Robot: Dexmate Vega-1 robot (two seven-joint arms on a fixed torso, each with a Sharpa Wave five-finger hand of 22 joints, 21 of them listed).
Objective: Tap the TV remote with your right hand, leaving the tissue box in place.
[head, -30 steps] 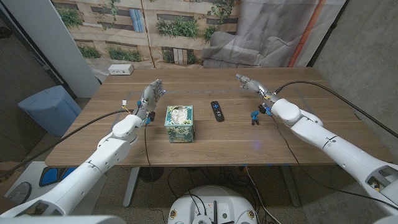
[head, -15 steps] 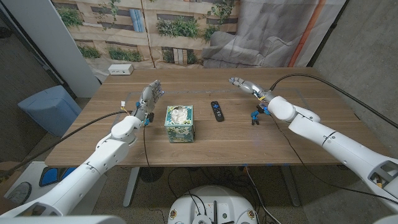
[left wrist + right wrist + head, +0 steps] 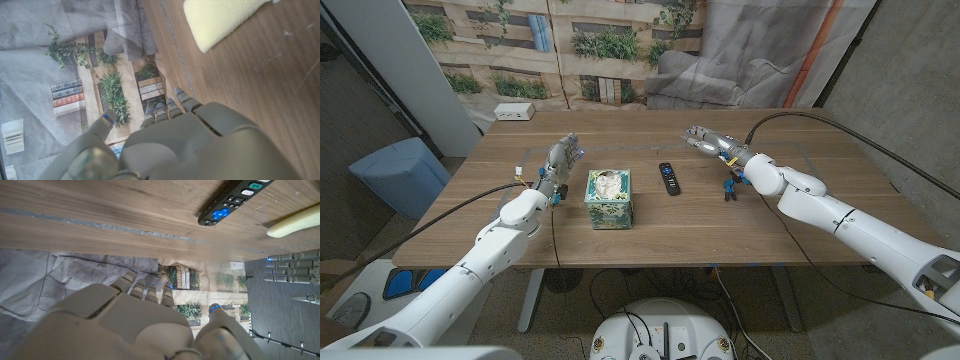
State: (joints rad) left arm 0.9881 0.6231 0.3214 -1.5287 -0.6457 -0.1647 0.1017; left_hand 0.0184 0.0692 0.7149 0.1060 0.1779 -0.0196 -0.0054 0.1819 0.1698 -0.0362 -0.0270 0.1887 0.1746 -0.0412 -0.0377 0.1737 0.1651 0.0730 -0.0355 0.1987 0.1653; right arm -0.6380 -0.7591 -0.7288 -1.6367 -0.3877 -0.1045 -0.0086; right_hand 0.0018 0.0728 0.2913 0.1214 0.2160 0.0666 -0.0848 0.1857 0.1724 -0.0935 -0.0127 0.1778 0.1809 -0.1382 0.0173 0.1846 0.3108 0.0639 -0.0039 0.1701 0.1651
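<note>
A black TV remote (image 3: 669, 178) lies near the middle of the wooden table (image 3: 650, 225), pointing away from me; its end with blue buttons shows as the remote (image 3: 233, 200) in the right wrist view. A floral tissue box (image 3: 608, 198) stands left of it, and something pale yellow shows in the left wrist view. My right hand (image 3: 709, 141) hovers open above the table, behind and to the right of the remote, holding nothing. My left hand (image 3: 560, 155) is open, left of the tissue box, fingers stretched forward.
A white power strip (image 3: 514, 112) lies at the table's far left corner. A small blue and black clip (image 3: 730, 186) sits right of the remote, under my right forearm. A blue bin (image 3: 398, 175) stands on the floor to the left.
My right hand has swung left and slightly nearer, toward the remote. The left hand, tissue box and remote have stayed put.
</note>
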